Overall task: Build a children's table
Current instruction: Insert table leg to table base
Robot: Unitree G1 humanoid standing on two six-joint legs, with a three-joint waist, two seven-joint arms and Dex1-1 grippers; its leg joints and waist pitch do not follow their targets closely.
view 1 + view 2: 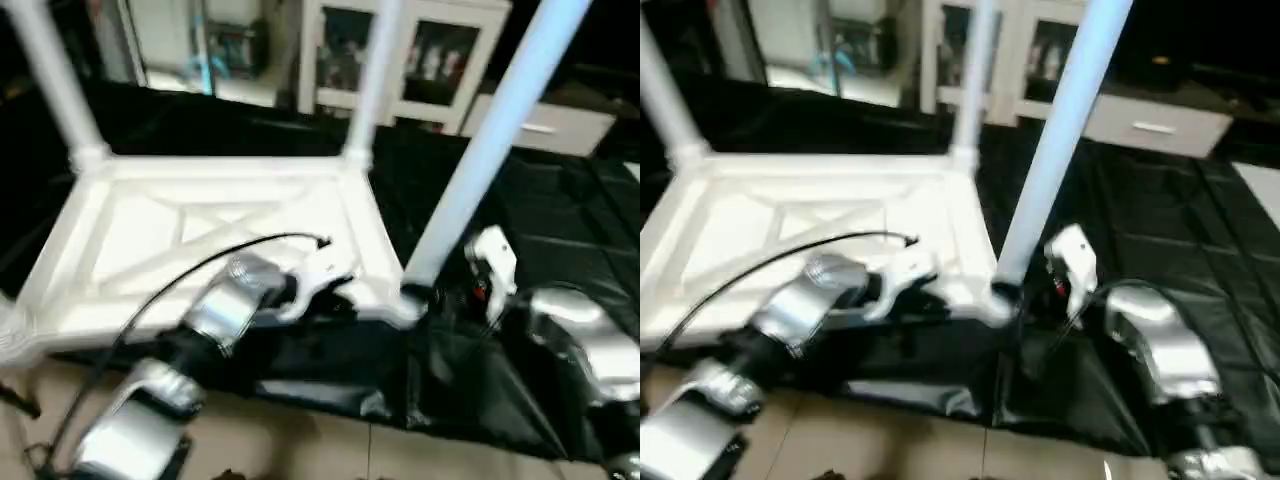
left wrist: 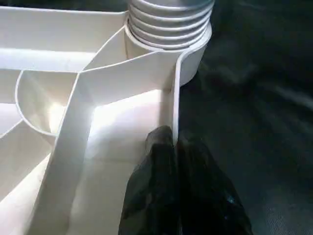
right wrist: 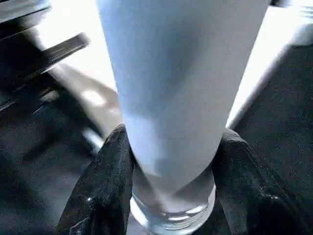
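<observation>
A: Where is the tabletop (image 1: 215, 240) placed now?

B: It is laid upside down on the black sheet (image 1: 560, 230), with the ribbed underside turned up. Two legs (image 1: 375, 85) are seen standing in the far corner sockets. A third leg (image 1: 495, 140) is set in the near corner socket (image 2: 168, 36) on the robot's right side; its threads are seen not fully sunk.

A: How is this leg held?

B: The right gripper (image 3: 171, 191) is closed around its lower end, one finger on each side, just above the socket. The long axis of the leg rises steeply from the jaws and is tilted a little to the right.

A: And the left gripper (image 2: 177, 147)?

B: Its fingers are pressed together on the thin rim wall of the tabletop, near the same corner. It is judged that the top is steadied there while the leg is turned by the right arm.
</observation>
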